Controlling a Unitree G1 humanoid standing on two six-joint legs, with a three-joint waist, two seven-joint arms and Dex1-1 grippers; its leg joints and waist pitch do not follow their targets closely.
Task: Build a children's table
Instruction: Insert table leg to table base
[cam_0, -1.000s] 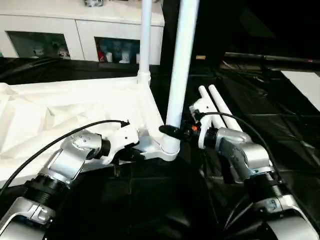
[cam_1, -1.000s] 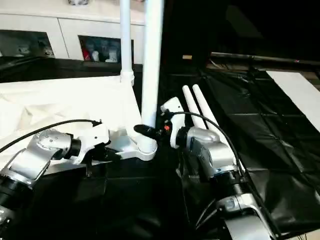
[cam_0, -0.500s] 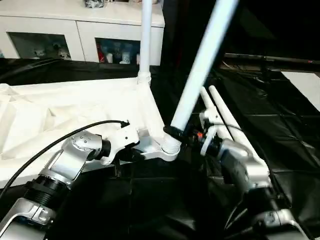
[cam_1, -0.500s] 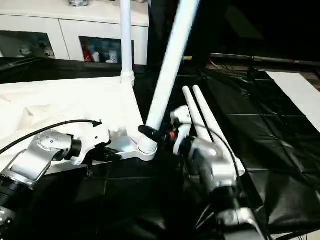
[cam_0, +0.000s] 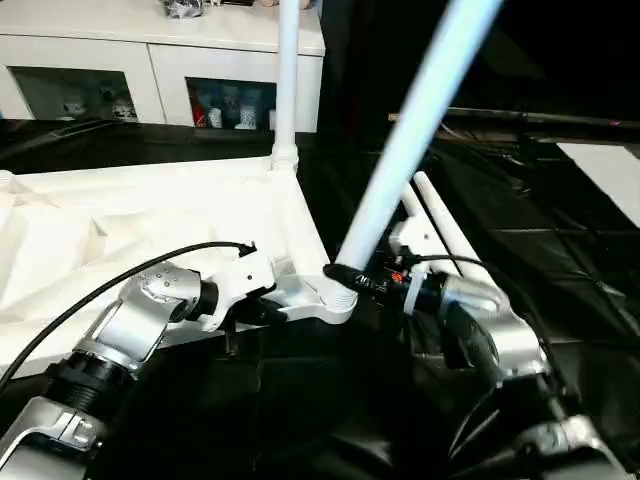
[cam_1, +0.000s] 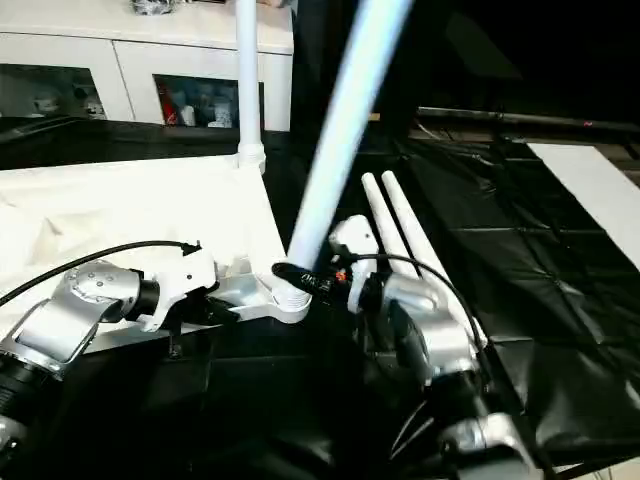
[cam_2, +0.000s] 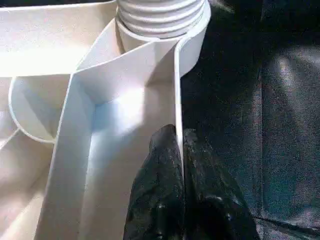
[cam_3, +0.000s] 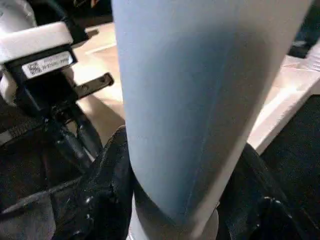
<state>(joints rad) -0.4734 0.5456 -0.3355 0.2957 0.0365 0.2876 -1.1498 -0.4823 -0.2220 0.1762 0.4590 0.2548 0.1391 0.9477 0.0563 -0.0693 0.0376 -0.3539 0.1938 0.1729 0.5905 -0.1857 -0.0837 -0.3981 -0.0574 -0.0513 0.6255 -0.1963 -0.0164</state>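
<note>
Change since earlier: leg (cam_0: 400, 130) gripped near its foot is now tipped up and to the right, where it stood upright a second ago.
Right gripper (cam_0: 352, 280): closed around that leg just above the corner socket (cam_0: 335, 297).
Leg axis: slanted away from the tabletop (cam_0: 150, 225); uprighting over the socket is judged needed.
Left gripper (cam_2: 178, 165): pinched shut on the tabletop's edge rib beside the socket.
Far leg (cam_0: 287, 70): seated upright.
Spare legs (cam_0: 440, 225): laid flat just beyond the right gripper.

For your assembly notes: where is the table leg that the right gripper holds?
In the left eye view, the leg leans up to the right from the tabletop's near corner socket, its base clamped by the right gripper.
</note>
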